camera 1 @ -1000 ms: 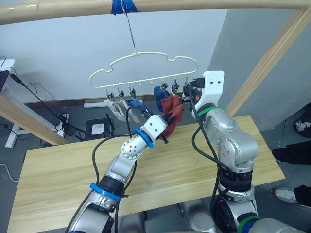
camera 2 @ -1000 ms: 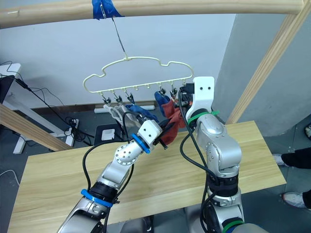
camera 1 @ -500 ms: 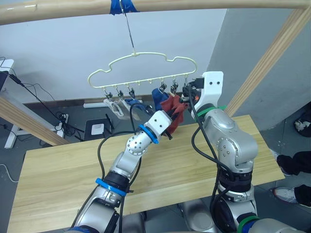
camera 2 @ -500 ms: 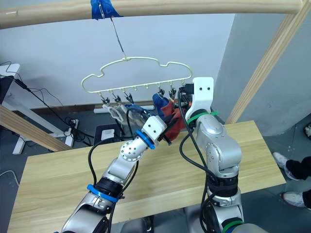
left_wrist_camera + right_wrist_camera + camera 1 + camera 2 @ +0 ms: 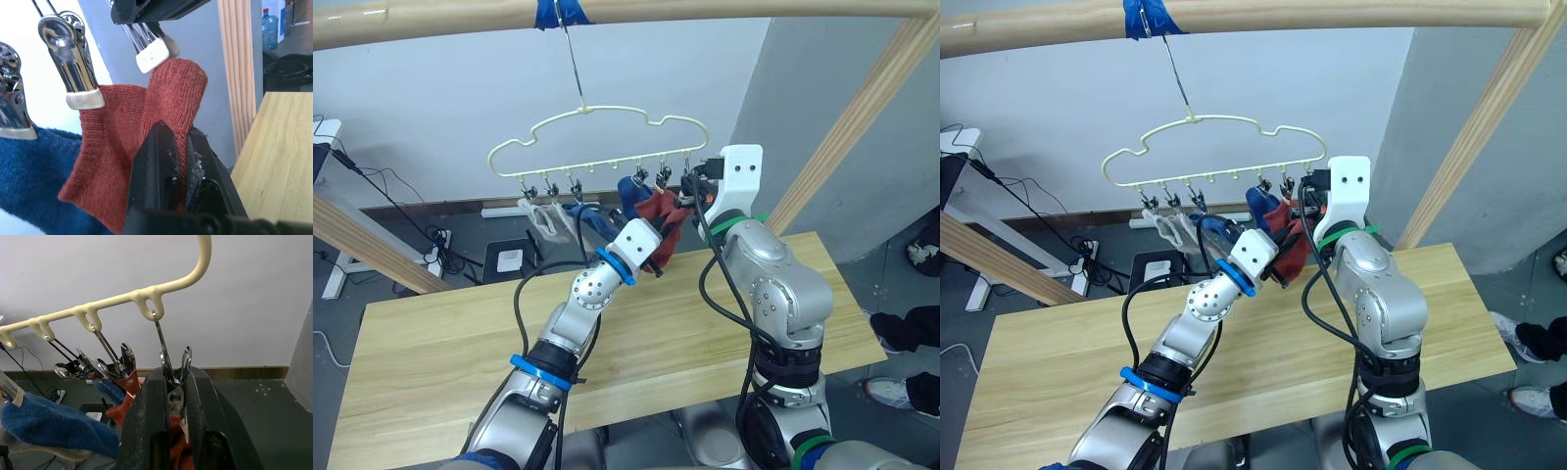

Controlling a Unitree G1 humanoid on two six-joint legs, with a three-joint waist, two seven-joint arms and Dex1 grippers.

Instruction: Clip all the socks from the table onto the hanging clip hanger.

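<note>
Clip hanger (image 5: pixel 607 137): cream wire, hung by its hook from a wooden rail (image 5: pixel 705 10) above the table (image 5: pixel 431 343). Grey and blue socks already hang from its left and middle clips.

End clip (image 5: pixel 172 377): squeezed between the fingers of the right gripper (image 5: pixel 171 396), evidently to hold its tips apart for a sock.

Red sock (image 5: pixel 166 98): pinched in the closed left gripper (image 5: pixel 176 161) and raised so its rounded end sits just under the open clip's pads. A second red sock (image 5: pixel 105 132) hangs from the neighbouring clip.

Tabletop: no socks visible on it.
</note>
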